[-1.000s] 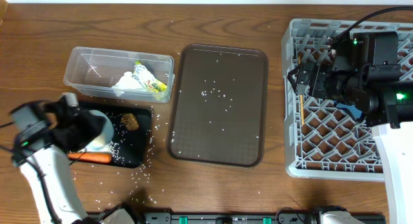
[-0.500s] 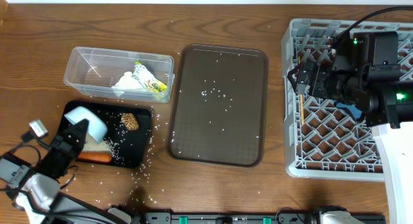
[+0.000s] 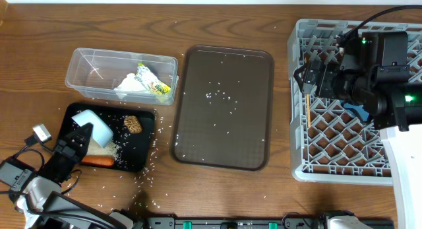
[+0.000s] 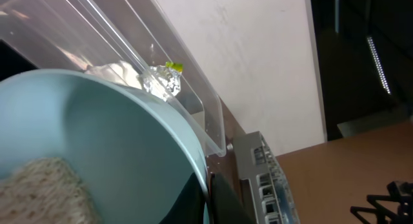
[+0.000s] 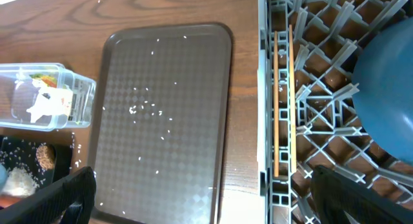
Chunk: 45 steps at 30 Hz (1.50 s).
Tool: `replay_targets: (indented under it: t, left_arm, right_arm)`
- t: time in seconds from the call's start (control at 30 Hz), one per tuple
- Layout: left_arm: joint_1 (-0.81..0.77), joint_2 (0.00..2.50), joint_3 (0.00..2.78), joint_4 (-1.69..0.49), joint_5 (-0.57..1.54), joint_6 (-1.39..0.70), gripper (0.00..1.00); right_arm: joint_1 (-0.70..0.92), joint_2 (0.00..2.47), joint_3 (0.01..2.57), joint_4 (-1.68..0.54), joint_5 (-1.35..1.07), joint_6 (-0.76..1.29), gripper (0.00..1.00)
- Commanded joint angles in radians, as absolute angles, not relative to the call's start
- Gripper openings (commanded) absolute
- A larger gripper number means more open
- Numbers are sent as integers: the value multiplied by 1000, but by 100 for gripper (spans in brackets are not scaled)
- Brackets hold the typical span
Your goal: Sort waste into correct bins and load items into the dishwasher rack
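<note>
Near the front-left corner of the tabletop, the left fingers (image 3: pixel 78 140) are clamped on the rim of the white bowl (image 3: pixel 92 127). The bowl is tipped steeply over the left end of the black tray (image 3: pixel 144 146). The left wrist view shows the bowl's pale-blue inside with a clump of rice (image 4: pixel 39 188) low in it. Whether the bowl touches the tray cannot be told. On the black tray lie a heap of loose rice grains (image 3: pixel 112 150), the orange carrot (image 3: pixel 99 161) along its front edge, and the brown food lump (image 3: pixel 133 124) nearer its back edge. Just behind this tray stands the clear tub (image 3: pixel 92 67), which holds the crumpled white tissue (image 3: pixel 128 84) and the yellow-green wrapper (image 3: pixel 153 80). More grains are scattered on the wood around the black tray. In the middle of the tabletop lies the dark-brown serving tray (image 3: pixel 224 136), dotted with a few white grains. At the right edge sits the grey dishwasher rack (image 3: pixel 330 156). The wooden chopsticks (image 5: pixel 282 101) lie side by side in a channel along the rack's left side. The dark-blue dish (image 5: pixel 387 88) sits among the pegs to their right. The right fingers (image 5: pixel 68 197) are spread wide and hold nothing, hanging above the rack's left side.
</note>
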<state>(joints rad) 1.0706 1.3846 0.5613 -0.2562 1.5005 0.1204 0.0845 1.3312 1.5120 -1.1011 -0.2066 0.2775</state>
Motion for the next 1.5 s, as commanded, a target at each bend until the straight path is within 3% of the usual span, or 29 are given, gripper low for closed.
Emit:
replay_targets:
  t: [0.0, 0.1, 0.37, 0.57, 0.63, 0.7, 0.77, 1.13, 1.23, 1.3, 1.4, 1.47]
  left_arm:
    - [1078, 1380, 562, -235, 1573, 133, 6]
    - [1080, 1380, 562, -205, 1496, 154, 6]
    - [1087, 1380, 562, -189, 1547, 213, 6]
    - [1085, 1380, 560, -196, 1487, 96, 6]
    - [1083, 1379, 560, -195, 1537, 174, 6]
    - [1082, 1381, 560, -196, 1437, 153, 6]
    - [1088, 1384, 560, -189, 1543, 140, 6]
    - [1084, 1385, 560, -189, 1484, 183, 6]
    - [1085, 1385, 560, -178, 1481, 62, 7]
    - [1074, 1384, 551, -181, 1498, 139, 6]
    - [1076, 1388, 549, -176, 1443, 2, 6]
    - [1067, 1388, 548, -165, 1411, 97, 6]
  right_arm:
    - [95, 1334, 1522, -1095, -210, 276, 99]
    - [95, 1334, 1522, -1094, -210, 276, 99]
    - [95, 1334, 1522, -1084, -210, 276, 99]
    - [95, 1334, 1522, -1081, -210, 276, 99]
    - [95, 1334, 1522, -1082, -210, 276, 99]
    - [95, 1334, 1522, -1084, -210, 276, 99]
    - [95, 1334, 1522, -1085, -210, 276, 99]
    - [95, 1333, 1522, -1092, -211, 277, 99]
    - [95, 1334, 1522, -1090, -211, 276, 99]
    - [95, 1333, 1522, -1093, -211, 276, 99]
    - [95, 1333, 1522, -1092, -211, 284, 99]
    - [95, 1333, 1522, -1093, -211, 284, 99]
